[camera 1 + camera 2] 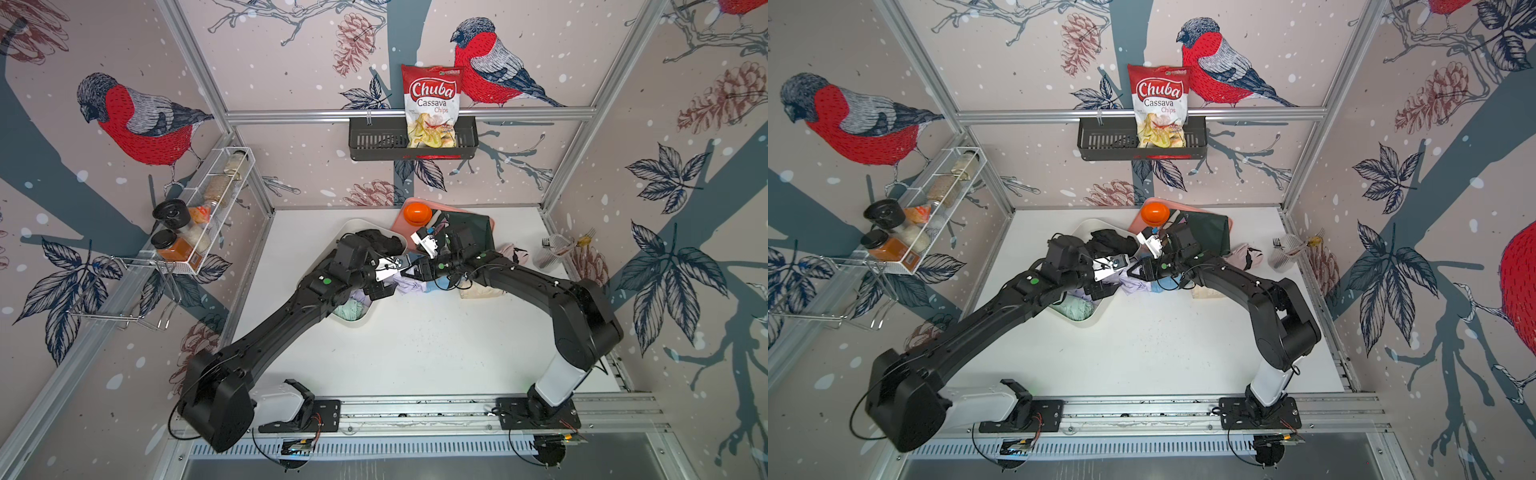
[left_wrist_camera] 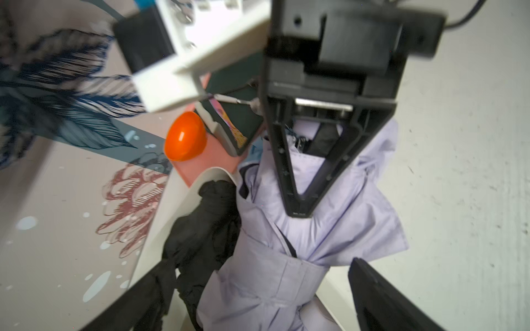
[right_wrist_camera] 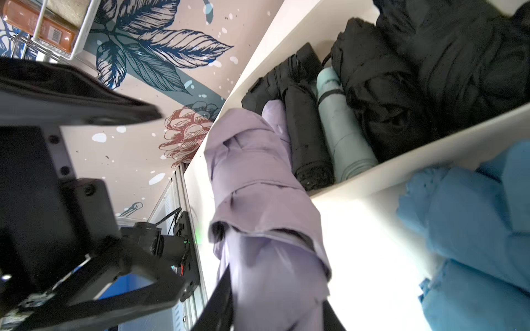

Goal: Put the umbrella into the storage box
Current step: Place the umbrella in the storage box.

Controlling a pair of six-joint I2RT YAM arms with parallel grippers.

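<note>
Left wrist view: the left gripper point(image 2: 262, 263) has its jaws spread to full width. One finger point(image 2: 120, 309) stands beside the black umbrellas point(image 2: 200, 238); the other stands on the worktop point(image 2: 459, 172) side. The lilac umbrella point(image 2: 358, 200) lies in the gap between them. Neither finger presses it, and light contact cannot be confirmed.

The right gripper point(image 2: 298, 212) has its jaws drawn in to a narrow gap, pinching the umbrella near one end. In the right wrist view, both fingers sit tight against the lilac fabric.

Umbrella position: it crosses the rim of the box point(image 3: 401, 160). The free end is held up in the air above the box's edge, between the left gripper's open fingers. The pinched end projects outside the box, above the worktop.

A blue umbrella point(image 3: 473, 215) lies just outside the box wall. In both top views, the two grippers meet over the side of the box that faces the pink tray point(image 1: 401, 228).
</note>
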